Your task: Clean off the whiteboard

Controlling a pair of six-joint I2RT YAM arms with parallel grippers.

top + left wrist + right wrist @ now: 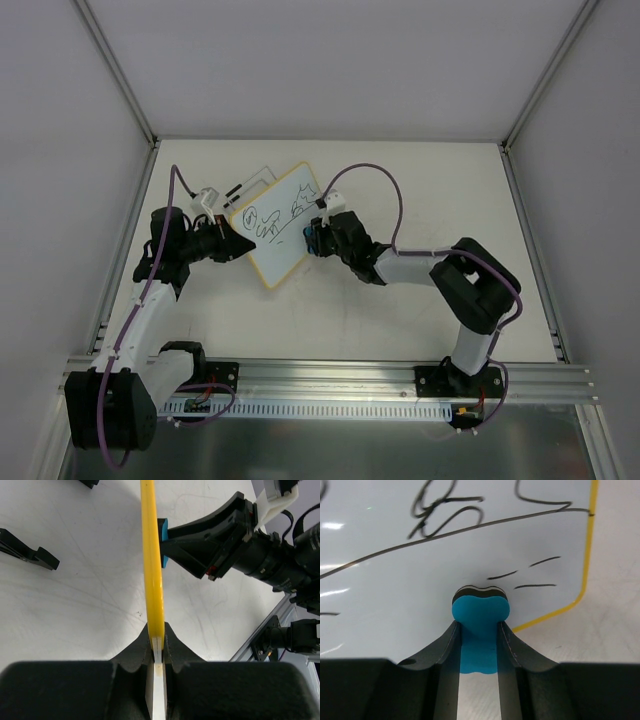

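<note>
The small white rectangular whiteboard with a yellow rim (278, 222) stands tilted up off the pale worktop (420, 190), its left edge pinched tight in the left gripper (158, 632). The right gripper (480, 625) is clamped on a small blue foam eraser with a dark felt face (480, 607), pressed to the board near 1 corner. Black scribbles (445, 515) cover much of the face. I'd wipe in long overlapping passes, felt flat, left side bracing against the push.
</note>
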